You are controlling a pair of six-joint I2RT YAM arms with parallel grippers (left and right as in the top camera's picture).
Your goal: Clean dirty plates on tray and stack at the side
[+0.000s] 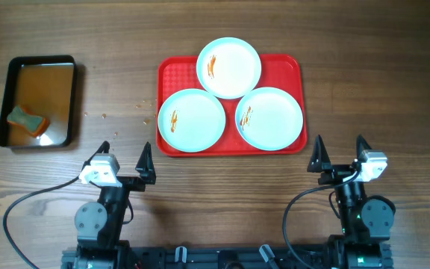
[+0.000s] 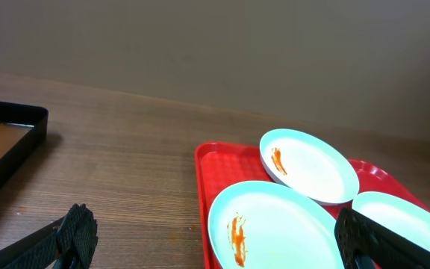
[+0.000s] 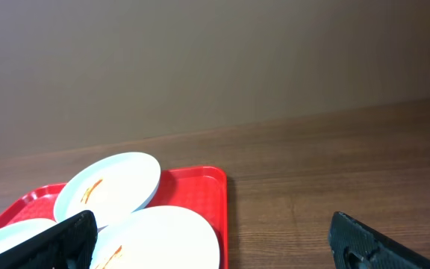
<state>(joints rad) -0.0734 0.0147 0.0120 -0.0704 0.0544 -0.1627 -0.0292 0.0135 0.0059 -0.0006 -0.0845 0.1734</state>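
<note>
A wood-grain worktop (image 1: 364, 45) is seen from above, and a plain pale wall (image 2: 215, 45) is shown behind it in the wrist views. A red tray (image 1: 290, 63) is set at the middle of the worktop, its long axis running from left to right. 3 round white plates are carried on it. The far plate (image 1: 229, 67) is placed at the tray's far edge, overhanging it slightly, with its near rim lapped over the 2 others. The left plate (image 1: 192, 119) and the right plate (image 1: 270, 117) are laid side by side along the near edge. Each plate is marked by an orange-red smear on its left side, drawn roughly toward and away from the robot. A black pan (image 1: 10, 104) is placed well to the left, its long axis at right angles to the tray's, and a sponge (image 1: 27, 119) is held in its near end. Both arms are folded back at the near edge of the worktop. The left end effector (image 1: 125, 153) and the right end effector (image 1: 340, 149) are pointed toward the tray, jaws spread wide and nothing gripped, just short of its near corners.
</note>
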